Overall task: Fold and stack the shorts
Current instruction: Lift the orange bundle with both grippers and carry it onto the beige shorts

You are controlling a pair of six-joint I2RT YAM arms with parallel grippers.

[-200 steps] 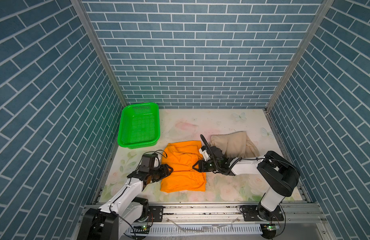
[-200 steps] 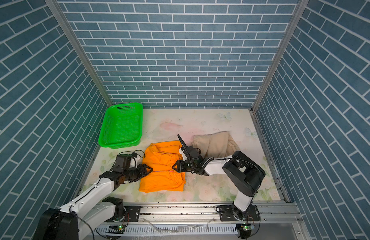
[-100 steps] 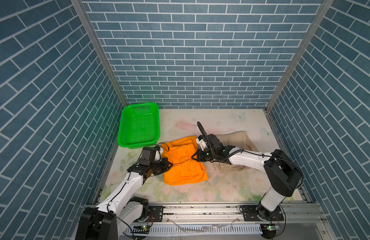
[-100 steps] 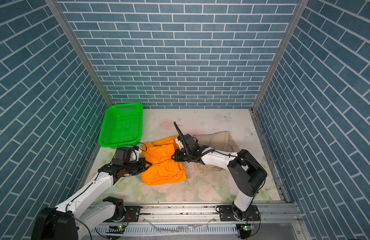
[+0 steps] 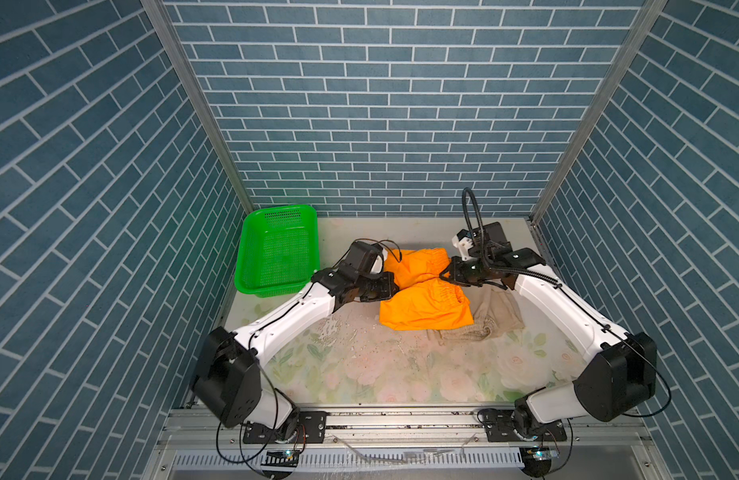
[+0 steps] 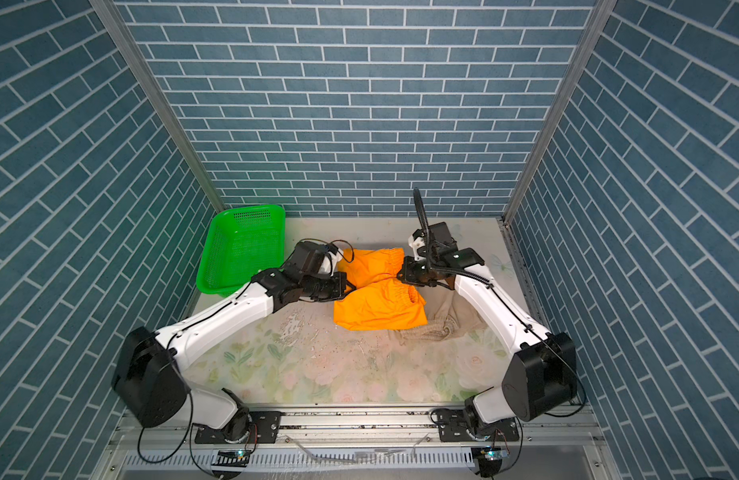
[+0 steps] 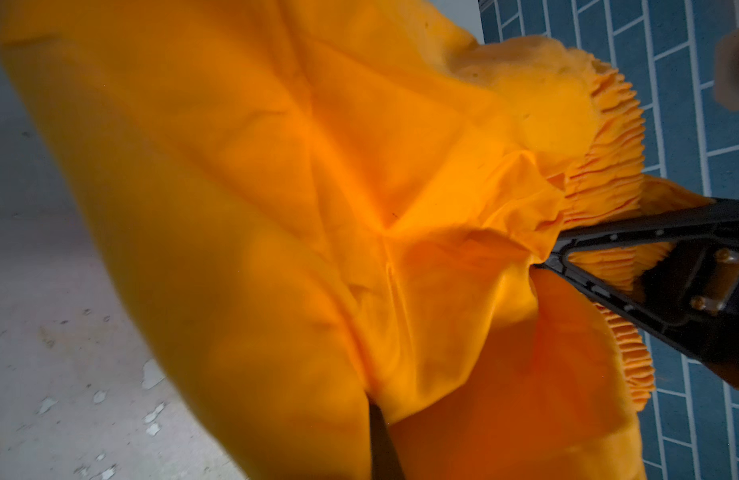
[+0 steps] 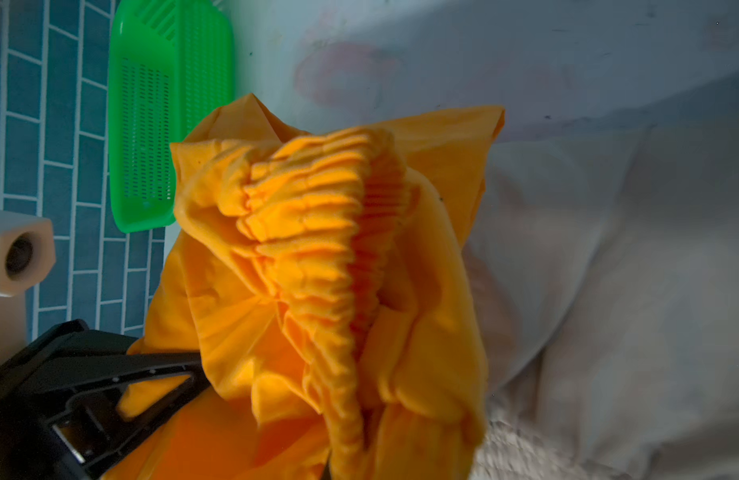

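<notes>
The orange shorts [image 5: 422,309] [image 6: 376,311] hang bunched between my two grippers above the table's middle, lower half draped down. My left gripper [image 5: 395,286] [image 6: 351,286] is shut on the leg-side cloth. My right gripper [image 5: 444,276] [image 6: 399,274] is shut on the gathered waistband. Orange cloth [image 7: 276,208] fills the left wrist view, with one dark finger [image 7: 382,440] poking from under it. The ruffled waistband [image 8: 318,270] fills the middle of the right wrist view. The beige shorts [image 5: 492,311] [image 6: 446,311] [image 8: 609,291] lie crumpled under the right arm, partly overlapped by the orange pair.
A green perforated basket [image 5: 280,216] [image 6: 249,215] [image 8: 168,104] stands at the back left, just behind the left arm. The floral table [image 5: 380,374] stretches bare in front of the shorts. Brick-pattern walls close in three sides.
Both grippers closed on the orange shorts, raised them off the table and carried them back and right, over the edge of the beige pair.
</notes>
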